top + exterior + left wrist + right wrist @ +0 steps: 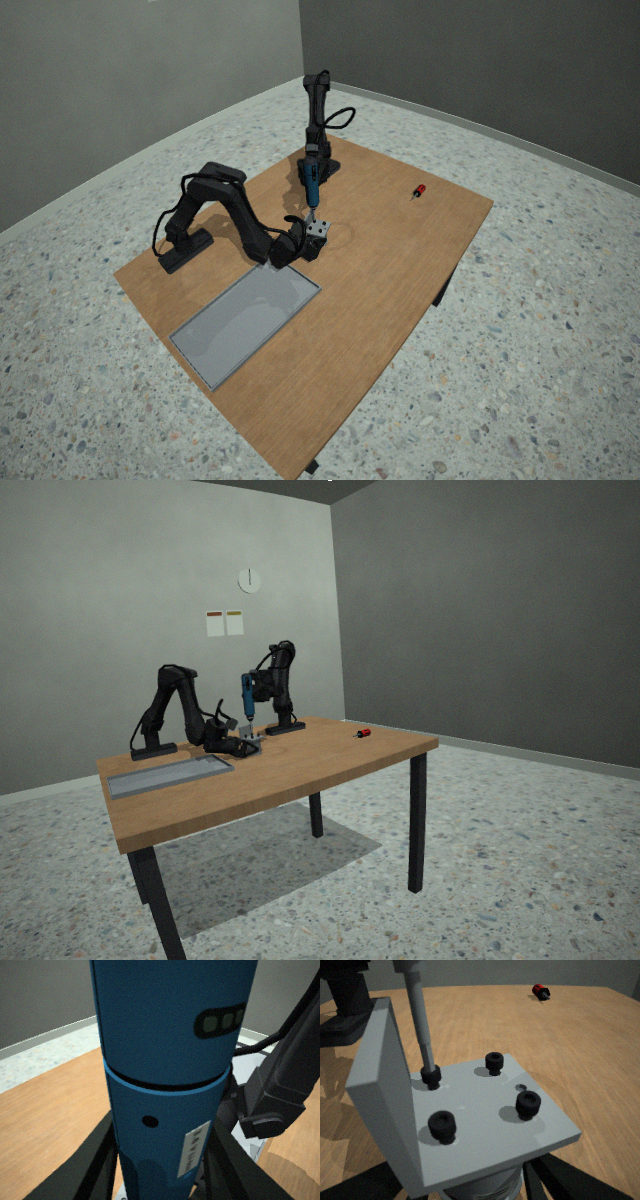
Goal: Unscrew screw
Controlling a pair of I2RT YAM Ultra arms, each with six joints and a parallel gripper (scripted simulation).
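Observation:
The grey L-shaped bracket [318,227] [250,732] [490,1130] sits on top of the standing joint module [311,242] [480,1187]. Four black screws show in the plate: back left [431,1076], back right [494,1062], front right [528,1103], front left [442,1125]. My left gripper [310,156] [254,684] is shut on the blue electric screwdriver [312,181] [248,691] [165,1060], held upright. The screwdriver's bit [419,1025] stands in the back-left screw's socket. My right gripper [302,249] [241,746] is shut on the joint module's body, low at the table.
A small red screwdriver [418,191] [361,732] [540,991] lies far off on the table. A flat grey tray [242,325] [155,777] lies close beside the right arm. The left arm's base [325,170] stands just behind the module.

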